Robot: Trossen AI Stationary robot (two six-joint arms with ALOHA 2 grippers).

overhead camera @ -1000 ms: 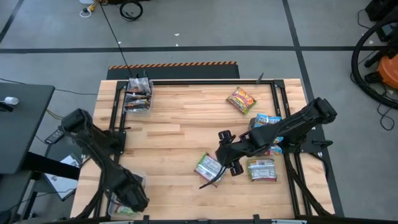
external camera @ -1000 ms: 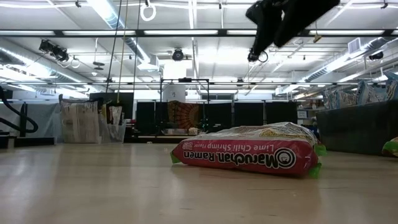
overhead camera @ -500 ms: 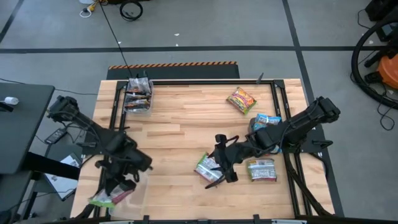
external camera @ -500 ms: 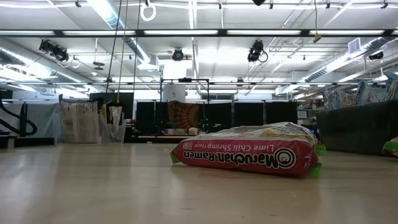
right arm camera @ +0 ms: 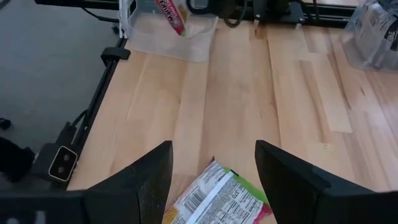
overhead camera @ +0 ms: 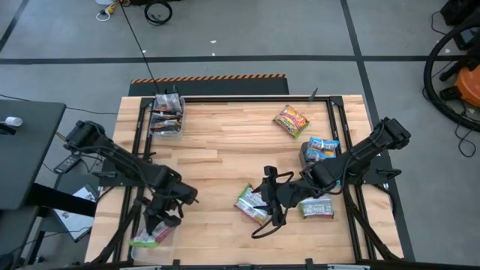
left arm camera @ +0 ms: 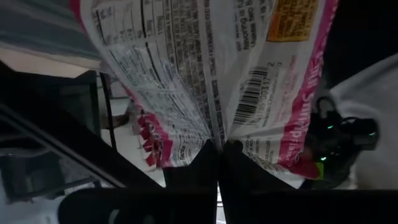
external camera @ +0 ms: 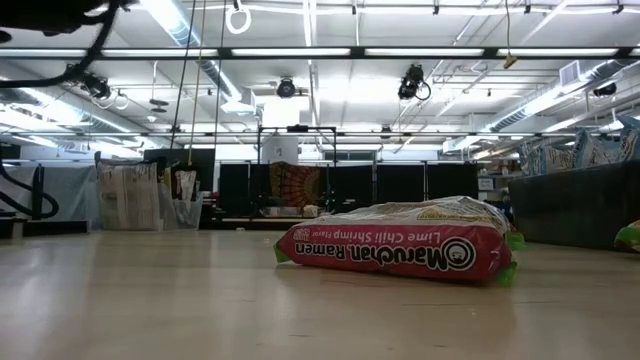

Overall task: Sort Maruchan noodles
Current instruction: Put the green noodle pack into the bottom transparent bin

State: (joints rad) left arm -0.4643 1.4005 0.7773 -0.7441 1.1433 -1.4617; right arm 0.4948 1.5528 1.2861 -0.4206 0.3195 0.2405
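My left gripper (overhead camera: 159, 223) hangs at the table's near-left corner, shut on a pink-green-white Maruchan packet (overhead camera: 145, 239) over the clear near-left bin (overhead camera: 171, 241). My right gripper (overhead camera: 264, 201) is open above a green-pink packet (overhead camera: 250, 204) lying flat mid-table. In the right wrist view its fingers stand on either side of that packet (right arm camera: 217, 200) without touching. The low view shows the same packet (external camera: 400, 250) flat on the wood. A yellow-red packet (overhead camera: 291, 120), several blue-white ones in a dark bin and a green-white one (overhead camera: 316, 208) lie on the right. My left gripper pinches the packet between its two shut fingers (left arm camera: 202, 163), on a crease of the printed back face near the barcode (left arm camera: 231, 127). The packet is lifted clear and hangs from the fingers above the bin.
A second clear bin (overhead camera: 166, 116) at the far-left corner holds dark packets. Black rails (overhead camera: 139, 131) run along the table's left and right sides. Bare wood (overhead camera: 217, 150) lies open between the arms.
My left arm has raised its wrist, still over the near-left bin, lifting the pink-green packet into sight below it. My right gripper has moved slightly toward the near edge, staying over the green-pink packet, which has kept still.
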